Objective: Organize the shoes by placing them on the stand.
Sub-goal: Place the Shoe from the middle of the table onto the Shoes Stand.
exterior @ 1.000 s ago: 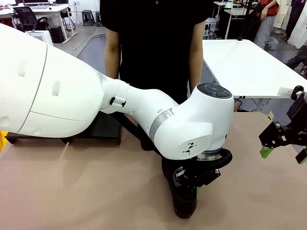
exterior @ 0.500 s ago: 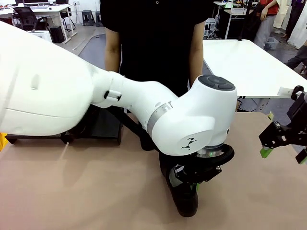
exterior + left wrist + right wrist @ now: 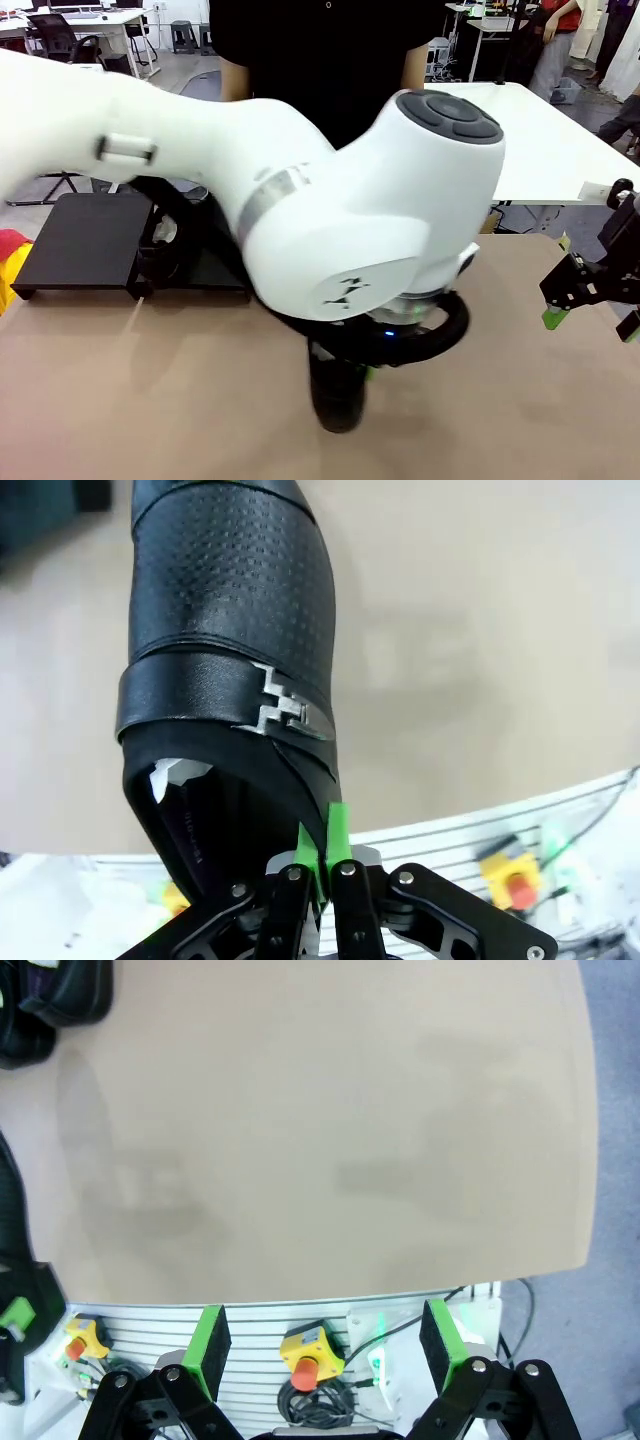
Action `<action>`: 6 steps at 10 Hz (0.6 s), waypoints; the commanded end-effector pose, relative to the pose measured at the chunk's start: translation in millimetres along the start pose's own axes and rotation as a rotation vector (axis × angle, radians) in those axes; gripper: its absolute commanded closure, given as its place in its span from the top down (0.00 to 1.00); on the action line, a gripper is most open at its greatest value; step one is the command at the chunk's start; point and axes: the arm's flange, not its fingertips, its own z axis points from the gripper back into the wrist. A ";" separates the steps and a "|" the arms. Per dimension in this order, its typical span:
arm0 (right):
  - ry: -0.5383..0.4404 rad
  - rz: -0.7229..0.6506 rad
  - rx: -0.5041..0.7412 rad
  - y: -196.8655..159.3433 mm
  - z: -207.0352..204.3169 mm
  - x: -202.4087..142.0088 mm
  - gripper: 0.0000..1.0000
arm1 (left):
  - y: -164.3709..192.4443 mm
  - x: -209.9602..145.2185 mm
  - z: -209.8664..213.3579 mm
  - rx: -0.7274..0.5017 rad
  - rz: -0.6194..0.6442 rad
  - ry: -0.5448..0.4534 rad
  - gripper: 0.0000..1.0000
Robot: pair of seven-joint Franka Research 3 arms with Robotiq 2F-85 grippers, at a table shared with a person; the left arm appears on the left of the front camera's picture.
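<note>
A: Biggest worry first?

B: The left arm [image 3: 300, 200]. It sweeps low across the table [image 3: 150, 420], and the stand [image 3: 80, 245] lies well apart from its fingers, off beyond the elbow. If the swing over there is wide, the elbow could clip the stand or the person [image 3: 320, 60] at the far edge.

A: Is the stand free?

B: The near platform looks bare. Behind the arm, a dark shape [image 3: 165, 235] with white in it sits by the other platform. It may be another shoe, but I can't tell. A blind set-down could land on it.

A: And the shoe [image 3: 230, 630] itself?

B: It hangs from the left gripper [image 3: 322, 848], running straight out from the fingertips with its toe farthest away. It seems clear of the table, judging by its shadow.

A: How is the hold?

B: It's thin. The pads [image 3: 337, 830] are clenched on the rim at the heel end only, one inside and one outside. The whole weight sits beyond the fingertips, so a quick turn could swing the toe down or peel the leather out of the pinch.

A: What about the right gripper [image 3: 325, 1345]?

B: Its fingers are spread wide with nothing between them and bare table ahead, so it poses little risk unless both arms reach for the middle.

A: Anything smaller?

B: The paper [image 3: 175, 772] just past the pads could shake loose.
</note>
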 end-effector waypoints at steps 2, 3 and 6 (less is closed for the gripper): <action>0.003 0.008 0.011 0.4 0.9 -0.6 1.00 | 72.8 0.3 13.6 0.057 -0.026 -0.159 0.00; 0.003 0.008 0.011 0.4 0.9 -0.6 1.00 | 90.0 4.6 17.3 0.107 -0.013 -0.179 0.00; 0.003 0.008 0.011 0.4 0.9 -0.6 1.00 | 92.3 11.1 17.7 0.107 0.003 -0.142 0.00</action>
